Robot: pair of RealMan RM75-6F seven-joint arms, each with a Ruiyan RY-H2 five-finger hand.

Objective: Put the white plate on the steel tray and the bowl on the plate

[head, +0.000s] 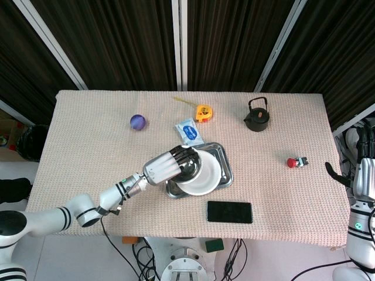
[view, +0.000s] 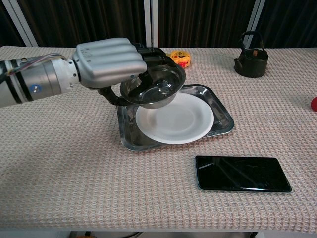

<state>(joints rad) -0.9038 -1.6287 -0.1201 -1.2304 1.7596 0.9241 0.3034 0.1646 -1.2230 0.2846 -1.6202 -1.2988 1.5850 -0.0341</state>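
The white plate lies in the steel tray at the table's middle. My left hand grips the steel bowl by its near rim and holds it in the air over the plate's left part, tilted slightly. My right hand hangs past the table's right edge, fingers spread, holding nothing; the chest view does not show it.
A black phone lies in front of the tray. Behind the tray are a blue wipes packet, a yellow tape measure and a black kettle. A purple ball sits far left, a red toy right.
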